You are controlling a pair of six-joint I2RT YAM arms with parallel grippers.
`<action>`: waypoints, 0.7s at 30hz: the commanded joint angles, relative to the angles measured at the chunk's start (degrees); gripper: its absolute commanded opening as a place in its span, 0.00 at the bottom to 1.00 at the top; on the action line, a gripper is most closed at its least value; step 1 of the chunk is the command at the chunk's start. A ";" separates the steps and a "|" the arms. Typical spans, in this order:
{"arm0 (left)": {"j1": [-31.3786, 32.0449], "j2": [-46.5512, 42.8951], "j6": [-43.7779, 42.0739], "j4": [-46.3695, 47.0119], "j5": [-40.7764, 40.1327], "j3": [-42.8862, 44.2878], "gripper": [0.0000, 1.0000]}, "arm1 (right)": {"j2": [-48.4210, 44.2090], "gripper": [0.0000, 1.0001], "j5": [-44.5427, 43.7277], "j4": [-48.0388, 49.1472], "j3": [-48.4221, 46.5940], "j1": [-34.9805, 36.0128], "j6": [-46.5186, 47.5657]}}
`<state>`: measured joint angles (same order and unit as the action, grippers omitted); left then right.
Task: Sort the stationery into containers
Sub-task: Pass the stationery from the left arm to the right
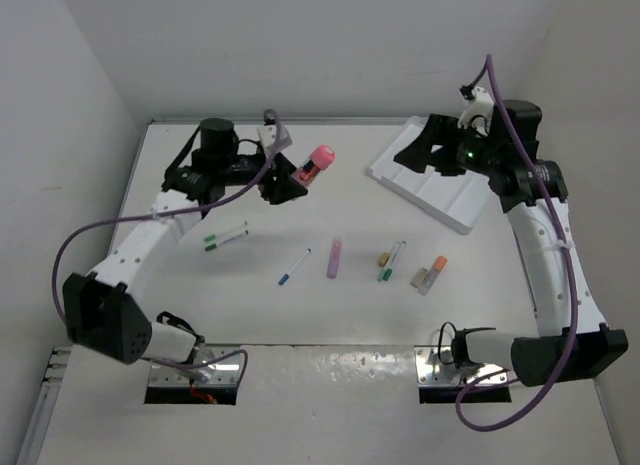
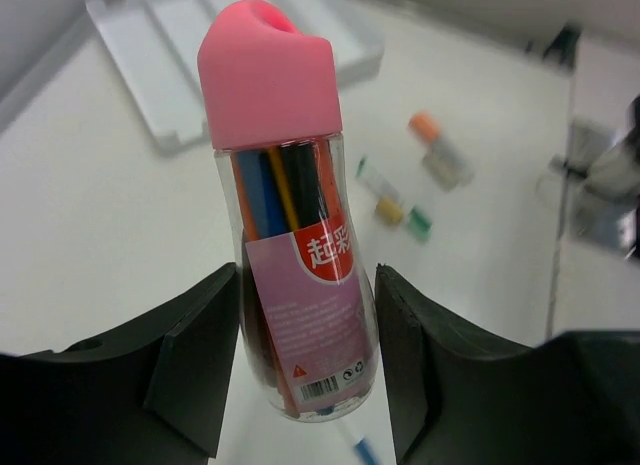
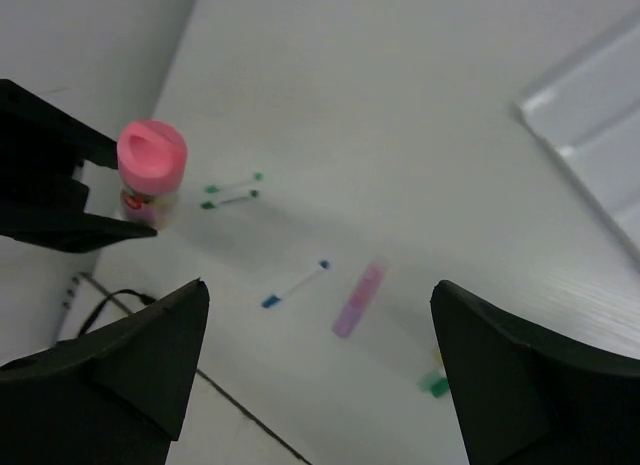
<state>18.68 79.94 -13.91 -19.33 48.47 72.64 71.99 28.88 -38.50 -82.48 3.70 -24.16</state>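
My left gripper is shut on a clear bottle with a pink cap, full of coloured pens, and holds it tilted above the table's far middle; the bottle fills the left wrist view between the fingers. The white divided tray lies at the far right. My right gripper is open and empty, hovering over the tray's near-left end. On the table lie two green-capped pens, a blue-tipped white pen, a lilac stick, green- and yellow-capped markers and an orange-tipped marker.
White walls close the table in on the left, back and right. In the right wrist view the bottle is at upper left, and the blue-tipped pen and lilac stick lie below the open fingers; the tray corner shows at upper right.
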 commanded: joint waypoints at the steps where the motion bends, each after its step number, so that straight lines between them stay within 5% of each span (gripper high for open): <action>1: 0.74 -6.10 30.12 25.79 4.54 -3.90 0.00 | 0.34 0.90 1.44 12.03 -1.37 5.86 -12.30; 10: 2.94 -6.38 58.18 44.98 2.42 -6.98 0.00 | 6.32 0.94 0.38 16.52 -6.63 17.56 -14.07; 21: 6.02 -6.11 59.18 48.51 1.01 -8.31 0.00 | 12.21 0.88 4.25 21.62 -10.77 21.78 -17.58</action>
<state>23.99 74.28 44.03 24.25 49.71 63.79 82.87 30.87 -21.47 -91.09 24.40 -39.62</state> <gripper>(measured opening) 0.581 0.896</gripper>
